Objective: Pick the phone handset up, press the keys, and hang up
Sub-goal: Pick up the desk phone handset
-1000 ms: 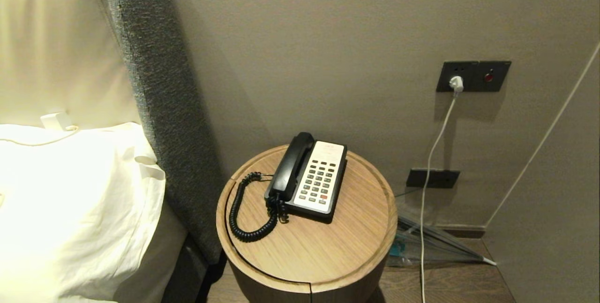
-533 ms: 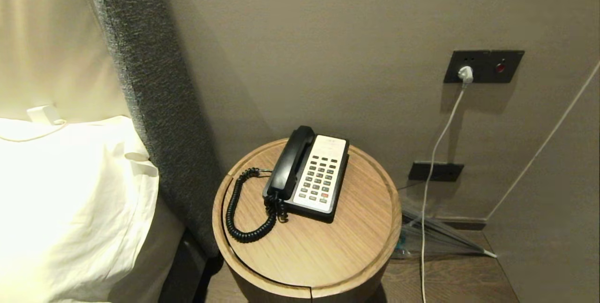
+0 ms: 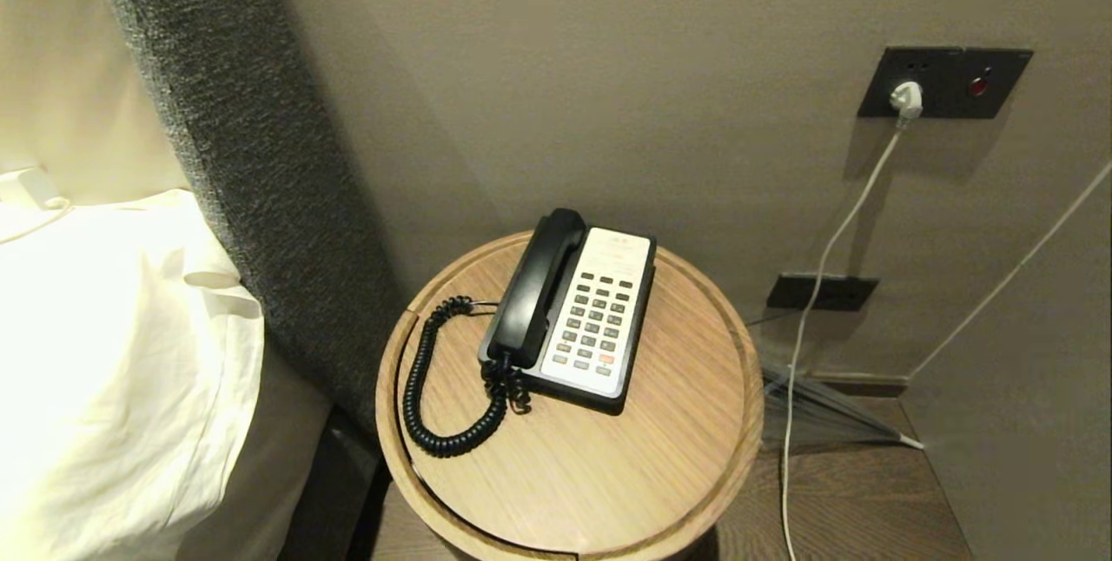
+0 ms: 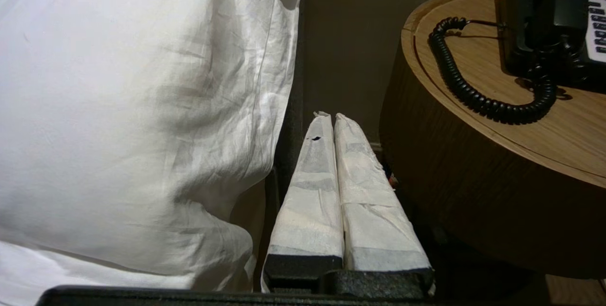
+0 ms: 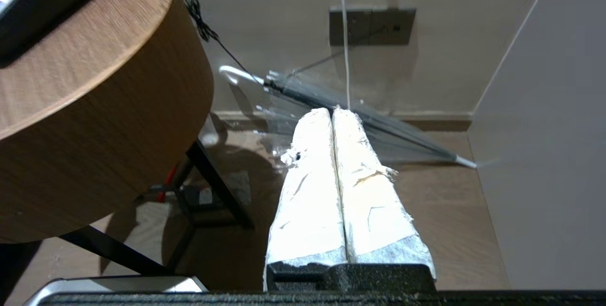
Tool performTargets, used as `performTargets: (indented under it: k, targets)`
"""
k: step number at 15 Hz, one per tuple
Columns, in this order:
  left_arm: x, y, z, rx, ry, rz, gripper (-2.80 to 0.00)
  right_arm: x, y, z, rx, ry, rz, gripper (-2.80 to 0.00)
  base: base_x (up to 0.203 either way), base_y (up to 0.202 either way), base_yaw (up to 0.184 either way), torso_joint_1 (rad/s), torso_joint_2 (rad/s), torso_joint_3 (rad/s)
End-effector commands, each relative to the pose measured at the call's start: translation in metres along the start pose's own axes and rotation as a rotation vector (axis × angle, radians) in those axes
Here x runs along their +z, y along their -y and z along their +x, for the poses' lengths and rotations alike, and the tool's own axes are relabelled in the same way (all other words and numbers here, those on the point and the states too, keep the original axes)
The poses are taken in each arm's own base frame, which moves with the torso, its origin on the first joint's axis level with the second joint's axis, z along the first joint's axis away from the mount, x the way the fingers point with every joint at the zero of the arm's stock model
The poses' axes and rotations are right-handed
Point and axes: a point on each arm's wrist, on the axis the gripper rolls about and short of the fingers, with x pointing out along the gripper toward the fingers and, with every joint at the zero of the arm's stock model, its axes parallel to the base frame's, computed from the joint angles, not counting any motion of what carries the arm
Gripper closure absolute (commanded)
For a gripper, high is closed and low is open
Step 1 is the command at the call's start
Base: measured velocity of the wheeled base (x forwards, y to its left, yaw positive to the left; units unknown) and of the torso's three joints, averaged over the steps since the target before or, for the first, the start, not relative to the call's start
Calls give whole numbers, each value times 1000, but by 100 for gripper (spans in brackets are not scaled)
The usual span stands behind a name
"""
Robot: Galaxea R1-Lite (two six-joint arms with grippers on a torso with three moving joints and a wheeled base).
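While both arms hang low beside the round table (image 3: 556, 491), I see the left gripper (image 4: 334, 119) clenched empty between pillow (image 4: 142, 107) and table wall, and the right gripper (image 5: 333, 112) clenched empty over the floor. On the tabletop, the coiled cord (image 3: 434, 405) loops toward the left edge. Behind it, near the rear edge, the phone handset (image 3: 532, 292) rests in its cradle on the phone base (image 3: 599, 318). I judge nothing done: lifting, keying and hanging up remain. No keypad lettering is legible.
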Motion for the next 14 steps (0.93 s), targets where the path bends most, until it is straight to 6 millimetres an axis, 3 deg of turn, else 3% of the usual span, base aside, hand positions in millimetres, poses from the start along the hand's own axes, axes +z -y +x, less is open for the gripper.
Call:
performTargets:
  k: [1,14]
  targets:
    - [-11,0,2,1,-40,0,0,0,0,0,0,-1,0,0,0,0,0,2,1,-200]
    - [-11,0,2,1,-41,-2,0,0,0,0,0,-1,0,0,0,0,0,2,2,-197]
